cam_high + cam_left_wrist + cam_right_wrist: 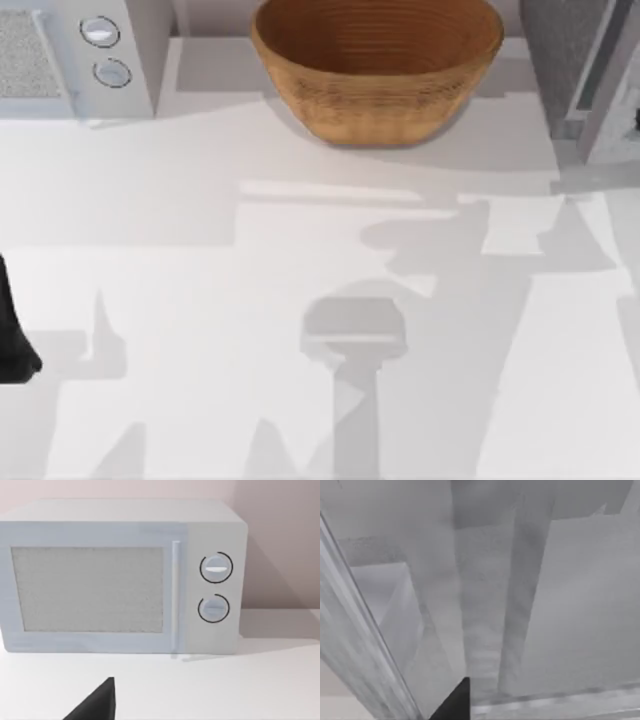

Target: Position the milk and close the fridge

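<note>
The fridge (560, 45), a grey speckled box, stands at the table's far right corner. Its lighter smooth door panel (612, 90) is swung out from the body. In the right wrist view the fridge's speckled grey surfaces (560, 605) are very close. A lighter smooth edge (355, 645) runs aslant beside them. A dark part of my right gripper (454, 704) points at them. The milk is out of view. My left arm (12, 335) is parked at the table's left edge. A dark part of my left gripper (95, 706) faces the microwave.
A light grey microwave (70, 50) with two round knobs (216, 568) stands at the far left. A large wicker basket (376, 60) sits at the back centre. The white tabletop (200, 300) stretches in front of them, crossed by shadows.
</note>
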Available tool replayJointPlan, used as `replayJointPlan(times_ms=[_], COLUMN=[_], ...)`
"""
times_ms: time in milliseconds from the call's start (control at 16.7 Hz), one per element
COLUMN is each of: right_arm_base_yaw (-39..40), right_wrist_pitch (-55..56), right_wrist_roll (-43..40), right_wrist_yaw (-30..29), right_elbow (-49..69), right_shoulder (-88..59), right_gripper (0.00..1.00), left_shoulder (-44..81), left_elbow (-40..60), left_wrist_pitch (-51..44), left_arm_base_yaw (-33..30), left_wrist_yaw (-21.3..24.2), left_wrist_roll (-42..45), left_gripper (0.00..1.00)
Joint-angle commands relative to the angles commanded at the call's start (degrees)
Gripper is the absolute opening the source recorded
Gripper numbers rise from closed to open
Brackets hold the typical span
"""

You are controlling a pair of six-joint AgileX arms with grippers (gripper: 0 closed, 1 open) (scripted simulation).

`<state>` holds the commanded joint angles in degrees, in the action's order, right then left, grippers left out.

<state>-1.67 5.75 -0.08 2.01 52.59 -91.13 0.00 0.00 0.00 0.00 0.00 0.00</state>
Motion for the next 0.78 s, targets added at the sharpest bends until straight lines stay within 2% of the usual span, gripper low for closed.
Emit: replayJointPlan(times_ms=[240,780], right_arm_base_yaw=[-0.69,-0.63], right_wrist_pitch=[-0.39,-2.91], right_wrist_roll=[-0.25,-0.29], right_wrist_yaw=[-0.24,-0.58], right_elbow=[0.62,15.56], right_shoulder=[-1.19,-13.37], right_gripper=[1.00,1.00], left_shoulder=[0.00,0.00], left_elbow=[0.00,0.00], left_wrist_pitch=[0.00,0.00], left_arm_base_yaw=[0.00,0.00], left_wrist_yaw=[0.00,0.00], left_wrist_roll=[0.00,0.00], left_gripper=[1.00,1.00])
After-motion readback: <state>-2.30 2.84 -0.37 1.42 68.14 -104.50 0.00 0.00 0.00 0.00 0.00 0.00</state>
